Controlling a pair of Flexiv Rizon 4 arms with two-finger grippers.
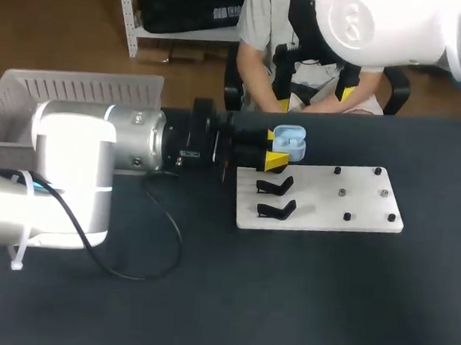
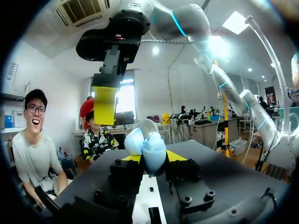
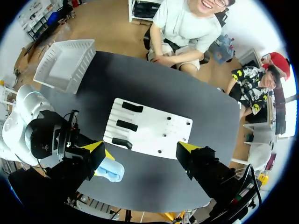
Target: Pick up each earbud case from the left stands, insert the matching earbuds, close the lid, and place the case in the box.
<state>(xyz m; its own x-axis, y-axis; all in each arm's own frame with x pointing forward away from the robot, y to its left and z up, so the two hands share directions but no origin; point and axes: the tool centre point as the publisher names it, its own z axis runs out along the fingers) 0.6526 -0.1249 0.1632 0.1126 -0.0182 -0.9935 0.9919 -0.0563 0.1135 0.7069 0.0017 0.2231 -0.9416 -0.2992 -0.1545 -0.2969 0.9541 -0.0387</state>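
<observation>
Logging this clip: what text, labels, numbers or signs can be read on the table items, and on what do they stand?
Nothing readable in any view.
Earbud case, held in the left hand: no print visible.
White stand board: no print visible.
Basket: no label visible.

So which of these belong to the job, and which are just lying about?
Job:
- case, held in the left gripper
- board with its stands
- box
- right gripper, open over the board
- no earbuds visible

Lying about:
- black cable looped on the table
</observation>
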